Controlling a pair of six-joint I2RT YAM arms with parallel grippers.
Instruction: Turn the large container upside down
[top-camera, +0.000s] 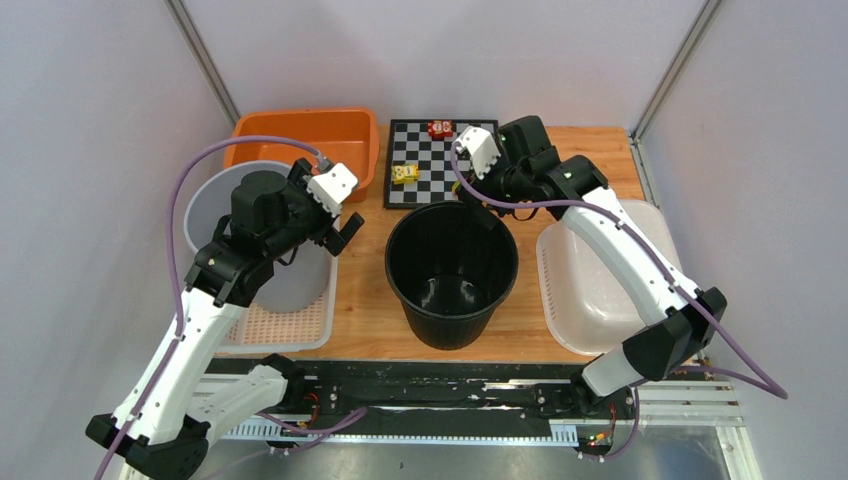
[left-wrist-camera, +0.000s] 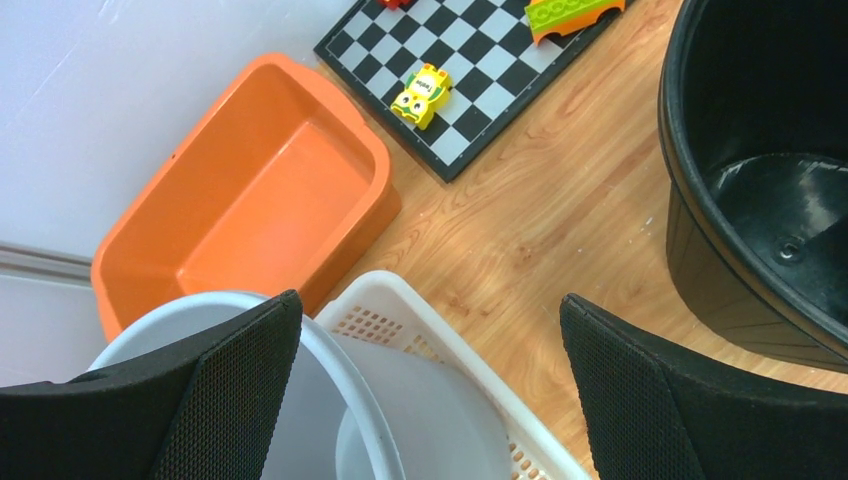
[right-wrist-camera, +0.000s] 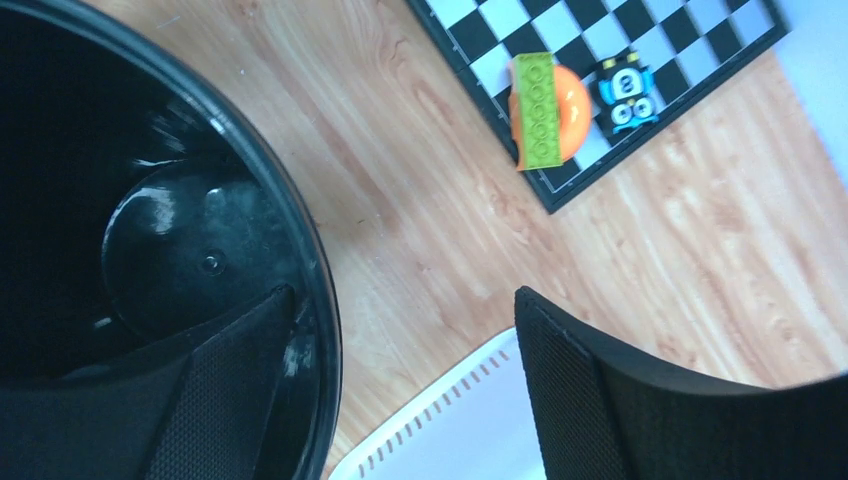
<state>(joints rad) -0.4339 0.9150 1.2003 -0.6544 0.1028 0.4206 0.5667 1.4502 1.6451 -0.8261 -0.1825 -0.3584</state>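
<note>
While the black bucket (top-camera: 452, 270) stands upright and empty in the middle of the bench (top-camera: 362, 300), mouth to the ceiling, we'd say none of the flip is done yet. Here's the right gripper (right-wrist-camera: 402, 292) at the bucket's far-right side, jaws spread wide. From the wrist view it looks as if one finger hangs inside the wall and the other outside, so the rim runs between them. That's the sensible spot: a pinch on the lip gives a handle to tip the whole thing over. It isn't clamped; we see a clear gap on the outer side.

Over towards the left edge, the left gripper (left-wrist-camera: 430, 303) hovers with its jaws apart too, nothing between them, above the corner of the white basket (top-camera: 290, 330) and the grey pail (top-camera: 298, 280) sitting in it. We reckon it's parked there to keep out of the bucket's swing, or to wait for the near-left side of the rim.

Watch the neighbours. The chessboard (top-camera: 440, 165) with its small toys lies just beyond the bucket at the far edge. The orange tub (top-camera: 310, 135) sits in the far-left corner and a white tub (top-camera: 590, 290) at the right edge. A tall bucket rolling over needs room, so our guess is it tips toward the open wood at its near-left side.
</note>
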